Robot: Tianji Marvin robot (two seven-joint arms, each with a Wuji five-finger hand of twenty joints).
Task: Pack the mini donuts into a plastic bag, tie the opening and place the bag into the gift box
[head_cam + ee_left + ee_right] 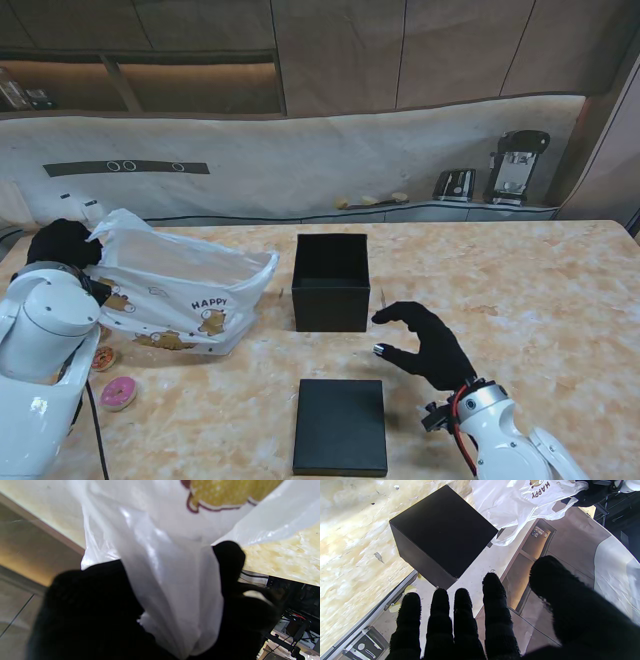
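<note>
Your table (560, 280) carries the white plastic bag (185, 290) at about nine o'clock, its mouth open and one end of it held in your left hand (62, 245), whose fingers (228, 557) are clenched around the bunched film (175, 597). The open black gift box (331, 282) stands at centre, just beside the bag. Its flat lid (340, 426) lies at six o'clock. Your right hand (425, 342) hovers at four o'clock, fingers (492, 597) spread, holding nothing. Two mini donuts (117, 393) sit at eight o'clock, outside the bag.
</note>
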